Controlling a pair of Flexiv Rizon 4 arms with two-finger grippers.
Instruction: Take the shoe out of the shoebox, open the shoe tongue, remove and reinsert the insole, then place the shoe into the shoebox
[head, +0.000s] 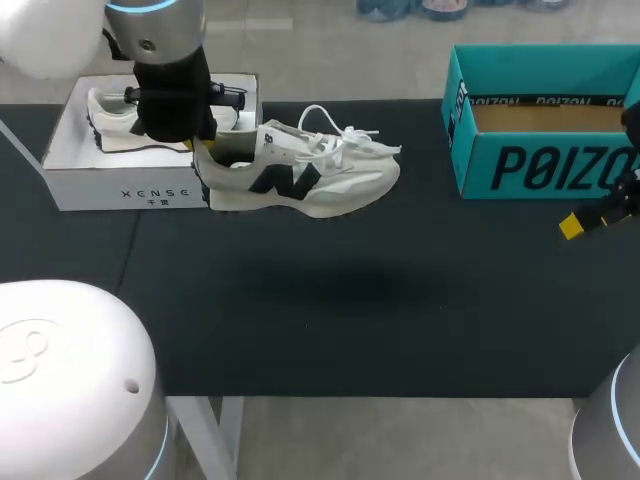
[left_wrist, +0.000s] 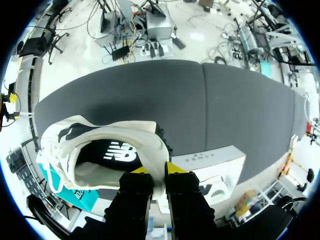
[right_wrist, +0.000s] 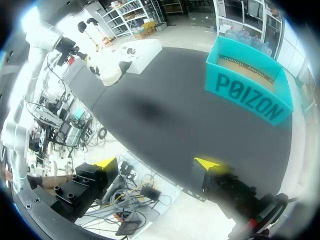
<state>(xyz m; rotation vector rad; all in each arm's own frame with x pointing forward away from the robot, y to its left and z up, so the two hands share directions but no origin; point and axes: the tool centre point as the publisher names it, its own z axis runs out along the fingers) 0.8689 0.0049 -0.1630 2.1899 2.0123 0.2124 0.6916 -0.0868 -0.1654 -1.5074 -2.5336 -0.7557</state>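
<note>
Left gripper (left_wrist: 159, 171) pinches only the heel collar of shoe (head: 300, 178), hanging mid-air just right of white box (head: 120, 190), right gripper (right_wrist: 156, 163) open far right; thin grip, shoe may swing or slip out.

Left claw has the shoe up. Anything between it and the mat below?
Nothing visible. The shoe hangs from the left claw over bare mat; the white shoebox sits beside its heel, the teal box off to the right.
</note>
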